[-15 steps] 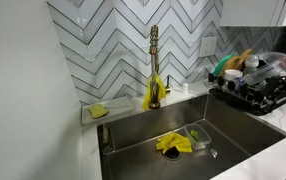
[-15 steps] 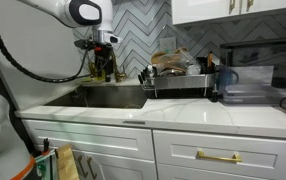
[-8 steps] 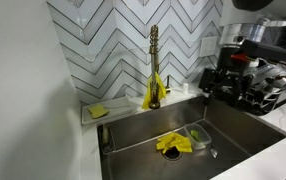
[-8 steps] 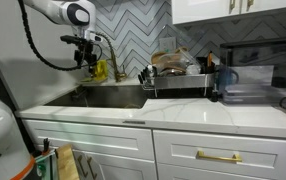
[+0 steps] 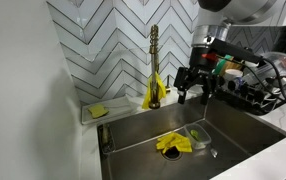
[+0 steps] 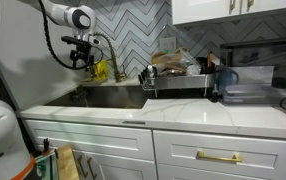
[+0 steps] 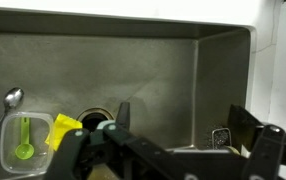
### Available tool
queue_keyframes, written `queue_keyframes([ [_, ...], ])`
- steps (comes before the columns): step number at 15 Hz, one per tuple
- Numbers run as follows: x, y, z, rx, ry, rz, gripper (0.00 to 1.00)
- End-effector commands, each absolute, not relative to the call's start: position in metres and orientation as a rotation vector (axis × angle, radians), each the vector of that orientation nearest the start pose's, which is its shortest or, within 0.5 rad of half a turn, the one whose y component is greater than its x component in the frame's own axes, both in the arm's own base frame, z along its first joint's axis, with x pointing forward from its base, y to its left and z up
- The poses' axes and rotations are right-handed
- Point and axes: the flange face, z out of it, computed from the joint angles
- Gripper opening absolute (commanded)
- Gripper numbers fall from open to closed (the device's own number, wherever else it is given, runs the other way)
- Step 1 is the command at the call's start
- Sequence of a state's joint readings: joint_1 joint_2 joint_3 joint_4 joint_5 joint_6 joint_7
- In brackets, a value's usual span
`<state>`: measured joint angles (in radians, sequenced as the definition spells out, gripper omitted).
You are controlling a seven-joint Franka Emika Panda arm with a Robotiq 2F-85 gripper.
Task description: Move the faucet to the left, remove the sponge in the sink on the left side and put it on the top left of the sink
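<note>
The brass faucet (image 5: pixel 153 58) stands upright at the back of the sink (image 5: pixel 133 130), with a yellow cloth (image 5: pixel 149 97) hanging at its base. A crumpled yellow cloth (image 5: pixel 173 144) lies on the sink floor near the drain; it also shows in the wrist view (image 7: pixel 65 128). My gripper (image 5: pixel 195 94) hangs open and empty above the sink, just right of the faucet and clear of it. It also shows in an exterior view (image 6: pixel 80 62). In the wrist view the open fingers (image 7: pixel 186 120) frame the sink floor and the wire caddy at its side.
A small yellow-green sponge (image 5: pixel 99 111) lies on the ledge at the sink's top left. A clear tub with a green spoon (image 7: pixel 23 140) and a metal spoon (image 7: pixel 11 99) lie in the sink. A loaded dish rack (image 5: pixel 253 82) stands right of the sink.
My arm has come into an exterior view from the right and moved left over the sink toward the faucet. The cloth and faucet have not moved.
</note>
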<state>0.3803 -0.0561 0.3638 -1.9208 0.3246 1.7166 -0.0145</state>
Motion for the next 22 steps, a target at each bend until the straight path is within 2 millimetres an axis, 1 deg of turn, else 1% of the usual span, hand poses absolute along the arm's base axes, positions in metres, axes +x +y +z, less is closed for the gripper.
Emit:
queue_keyframes([
  [1, 0.368, 0.383, 0.505, -2.726, -0.976, 0.361, 1.00],
  [7, 0.368, 0.383, 0.508, -2.724, -0.982, 0.366, 1.00],
  [8, 0.370, 0.393, 0.510, -2.699, -1.000, 0.364, 1.00],
  [10, 0.372, 0.426, 0.522, -2.618, -1.018, 0.369, 1.00],
  [12, 0.366, 0.460, 0.537, -2.537, -1.092, 0.380, 1.00],
  [13, 0.363, 0.479, 0.542, -2.474, -1.120, 0.419, 1.00],
  [15, 0.354, 0.504, 0.544, -2.496, -1.141, 0.476, 1.00],
  [16, 0.353, 0.480, 0.545, -2.511, -1.126, 0.398, 1.00],
  [17, 0.351, 0.492, 0.546, -2.498, -1.136, 0.421, 1.00],
  [18, 0.350, 0.499, 0.545, -2.488, -1.141, 0.438, 1.00],
  [19, 0.352, 0.502, 0.543, -2.482, -1.141, 0.448, 1.00],
  [22, 0.357, 0.502, 0.541, -2.480, -1.135, 0.459, 1.00],
])
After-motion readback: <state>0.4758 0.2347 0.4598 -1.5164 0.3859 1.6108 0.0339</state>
